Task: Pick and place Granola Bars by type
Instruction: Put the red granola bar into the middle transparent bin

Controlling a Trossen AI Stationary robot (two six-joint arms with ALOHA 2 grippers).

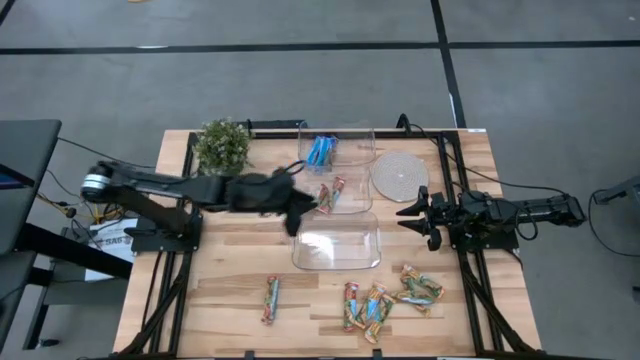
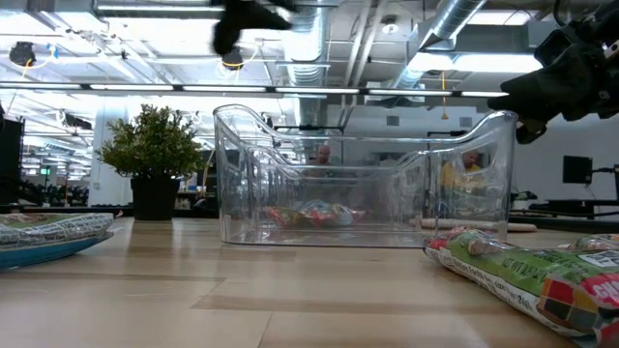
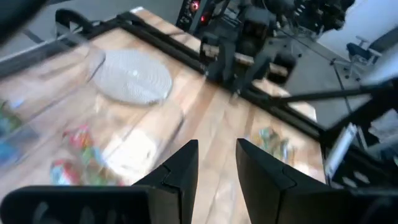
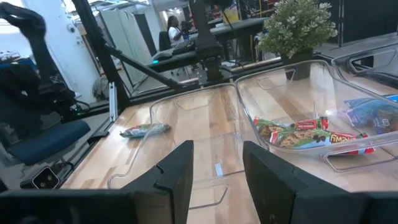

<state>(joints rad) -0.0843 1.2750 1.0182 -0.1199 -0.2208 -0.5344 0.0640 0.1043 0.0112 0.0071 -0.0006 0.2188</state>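
Granola bars lie in three places. Blue ones [image 1: 322, 151] fill the far clear tub, and red-green ones [image 1: 331, 194] sit in the middle tub [image 1: 352, 205]. The nearest tub [image 1: 337, 243] holds none. Loose bars lie near the table's front edge: one alone [image 1: 271, 300], a cluster [image 1: 366, 306] and another group [image 1: 420, 288]. My left gripper [image 1: 300, 207] hangs open above the left rim of the middle and near tubs, its fingers [image 3: 186, 163] with nothing between them. My right gripper [image 1: 418, 213] waits open at the table's right side, clear of everything [image 4: 217, 149].
A potted plant [image 1: 222, 146] stands at the far left corner. A round woven mat [image 1: 399, 175] lies right of the tubs. Black frame rails [image 1: 470, 290] run along both sides of the table. Bare wood shows between the near tub and the loose bars.
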